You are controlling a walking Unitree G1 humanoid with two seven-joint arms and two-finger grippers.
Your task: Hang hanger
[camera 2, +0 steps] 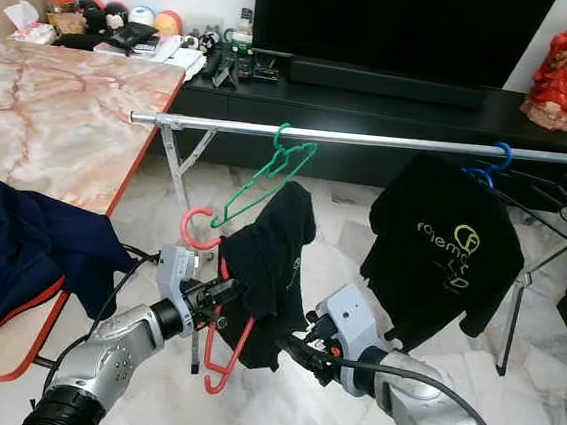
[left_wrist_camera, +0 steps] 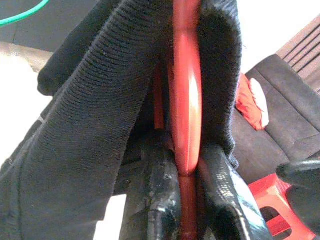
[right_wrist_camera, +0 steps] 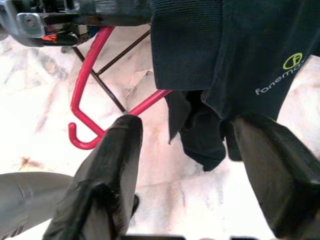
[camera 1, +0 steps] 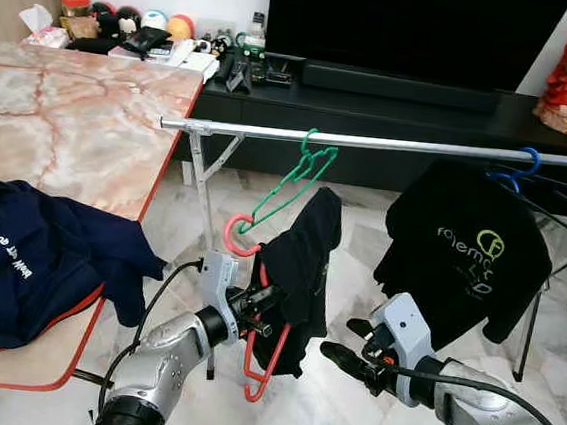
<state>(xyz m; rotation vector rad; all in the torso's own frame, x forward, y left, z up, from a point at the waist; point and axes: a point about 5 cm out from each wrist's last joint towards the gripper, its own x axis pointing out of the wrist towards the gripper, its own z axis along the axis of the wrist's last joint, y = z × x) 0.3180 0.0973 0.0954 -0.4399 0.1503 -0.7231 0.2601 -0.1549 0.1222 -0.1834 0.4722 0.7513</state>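
Note:
A red hanger (camera 1: 265,359) carrying a black shirt (camera 1: 301,274) hangs in the air below the silver clothes rail (camera 1: 391,143). My left gripper (camera 1: 262,306) is shut on the hanger's red bar (left_wrist_camera: 186,125), with the shirt's fabric (left_wrist_camera: 100,115) bunched around it. The hanger's red hook (camera 1: 234,236) points up, below the rail. My right gripper (camera 1: 346,347) stands open just right of the shirt's lower edge (right_wrist_camera: 200,145), holding nothing. An empty green hanger (camera 1: 296,184) hangs on the rail above the shirt.
A second black shirt (camera 1: 465,255) on a blue hanger (camera 1: 517,167) hangs on the rail at right. A marble table (camera 1: 70,132) at left carries a navy garment (camera 1: 28,258). A black TV console (camera 1: 394,108) stands behind the rail.

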